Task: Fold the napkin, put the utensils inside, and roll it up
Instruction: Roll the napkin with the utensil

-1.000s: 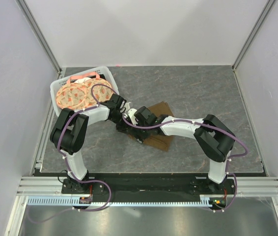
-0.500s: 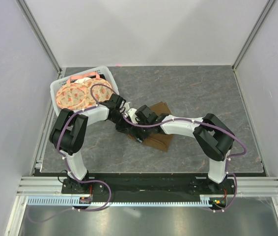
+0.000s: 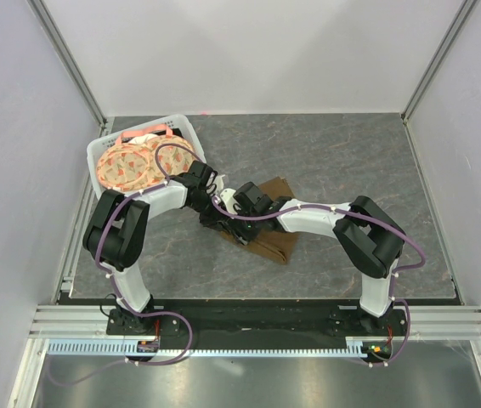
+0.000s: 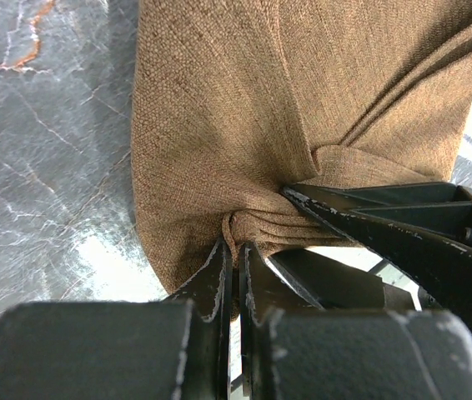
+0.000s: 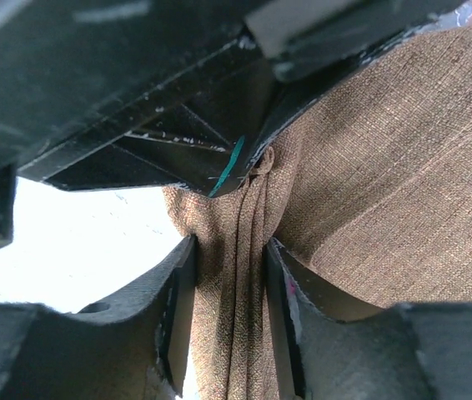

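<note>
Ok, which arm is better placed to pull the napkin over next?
Left, probably: the left gripper is pinched shut on the napkin, while the right gripper has its jaws wider around a thick fold.

One napkin (image 4: 219, 100), two grippers (image 4: 234, 254) (image 5: 229, 283) (no utensil in sight)

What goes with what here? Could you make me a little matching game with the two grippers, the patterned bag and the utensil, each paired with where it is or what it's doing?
Things:
1. left gripper
2. right gripper
3. patterned bag
4. utensil

Places or states:
a. lying in the white basket
b. nowhere in sight
c. pinched tightly shut on a gathered tip of the napkin
d. fingers on either side of a thick bunched fold of the napkin

Pairs: 1-c, 2-d, 3-a, 4-b
</note>
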